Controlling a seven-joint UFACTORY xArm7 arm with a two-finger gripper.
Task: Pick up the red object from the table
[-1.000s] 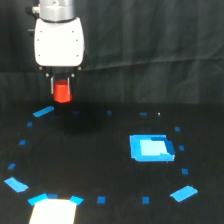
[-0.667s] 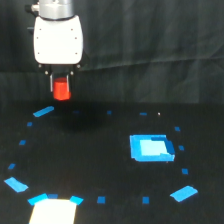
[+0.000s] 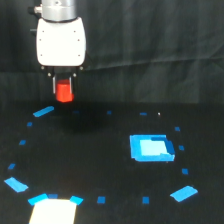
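The red object (image 3: pixel 64 92) is a small bright red-orange stubby block, held between the fingers of my white gripper (image 3: pixel 64 90) at the upper left of the exterior view. It hangs in the air well above the black table (image 3: pixel 100 165), clear of the surface. The gripper is shut on it, with thin dark fingers (image 3: pixel 54 86) flanking its sides. The block's lower half shows below the fingers.
A blue square piece (image 3: pixel 150 148) lies on the table at the exterior view's right. Small blue tape marks (image 3: pixel 43 111) ring the table. A pale rectangular patch (image 3: pixel 52 211) sits at the bottom left edge. A dark curtain hangs behind.
The gripper has hardly moved, with the red object still held in it; the block sits about as high above the table as before.
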